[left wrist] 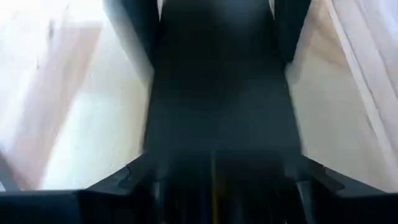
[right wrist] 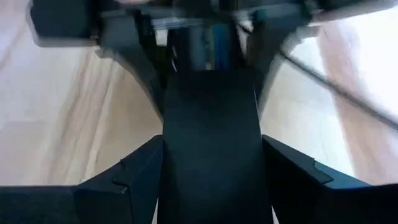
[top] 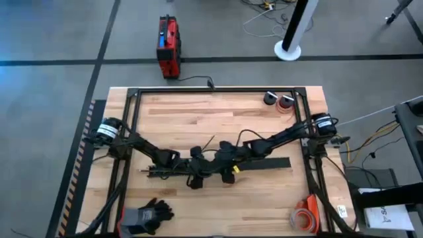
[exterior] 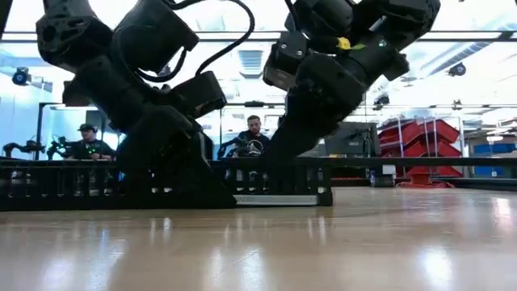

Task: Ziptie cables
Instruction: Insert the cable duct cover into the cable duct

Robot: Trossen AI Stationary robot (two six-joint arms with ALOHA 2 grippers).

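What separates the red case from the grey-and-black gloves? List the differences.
The red case stands on the floor, off the table; the gloves lie on the table, at a corner on the left arm's side. The case is boxy, red and black; the gloves are limp, grey with black fingers. Neither is touched by an arm.

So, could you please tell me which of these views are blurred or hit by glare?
Left wrist view: heavily blurred, a dark strip smeared over washed-out pale wood. Right wrist view: soft, especially towards the far end. Low view: bright ceiling lights backlight both arms into silhouettes and reflect off the table. High view: evenly lit, little glare.
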